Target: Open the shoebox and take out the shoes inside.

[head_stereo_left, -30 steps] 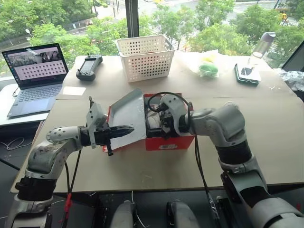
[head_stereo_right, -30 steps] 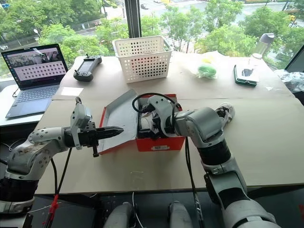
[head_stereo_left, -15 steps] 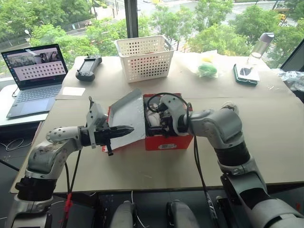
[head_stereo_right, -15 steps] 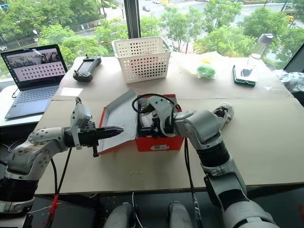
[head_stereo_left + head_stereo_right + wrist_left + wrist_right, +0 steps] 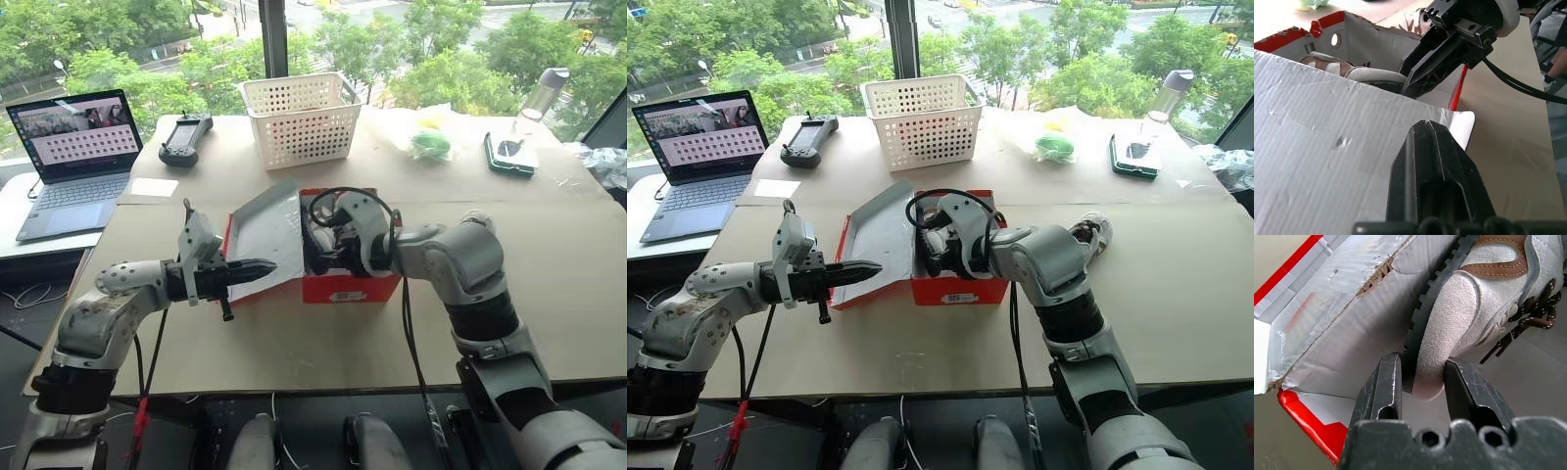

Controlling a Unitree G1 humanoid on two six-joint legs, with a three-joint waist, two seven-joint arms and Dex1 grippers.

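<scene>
1. Red shoebox (image 5: 338,287) stands open on the tabletop (image 5: 549,284), lid tilted up on its left side.
2. Left claw (image 5: 263,266), closed, rests against the lid's grey inside.
3. Right claw (image 5: 328,257) reaches into the shoebox.
4. White perforated basket (image 5: 299,119) stands behind the shoebox.

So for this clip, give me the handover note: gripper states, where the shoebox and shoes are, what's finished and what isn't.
Left gripper: shut, resting against the grey inner face of the open lid, propping it back.
Right gripper: inside the shoebox, fingers on either side of one end of a shoe, closing on it.
Shoebox: in the middle of the table, in front of the white basket.
A second sneaker lies on the table past the right arm.
Done: box opened, one shoe apparently out.
Left: lift this shoe out and set it down.
</scene>
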